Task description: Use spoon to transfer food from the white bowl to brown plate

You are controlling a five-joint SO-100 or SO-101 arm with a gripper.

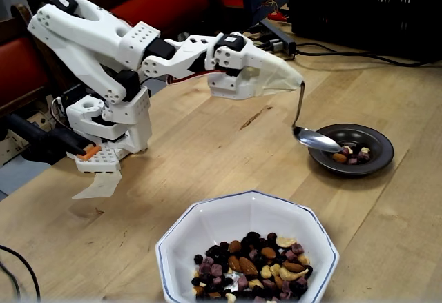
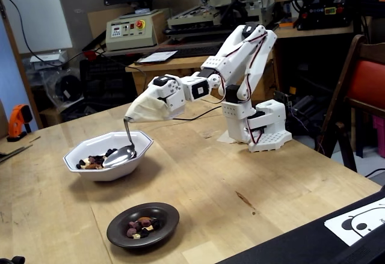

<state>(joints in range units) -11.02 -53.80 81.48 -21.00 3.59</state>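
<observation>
Spoon transfer in progress, viewed from two fixed cameras.

In one fixed view, the white arm's tape-wrapped gripper (image 1: 293, 82) pinches the shiny silver metal spoon (image 1: 314, 137) by its thin bent handle; the spoon bowl hangs at the near-left rim of the small round dark brown plate (image 1: 376, 161), and is empty. In the other, the spoon (image 2: 120, 154) appears over the large white octagonal bowl (image 2: 90, 171), probably foreshortening. Count: one spoon, one bowl, one plate, mixed nut-and-dried-fruit food (image 1: 252, 265) in both dishes.
</observation>
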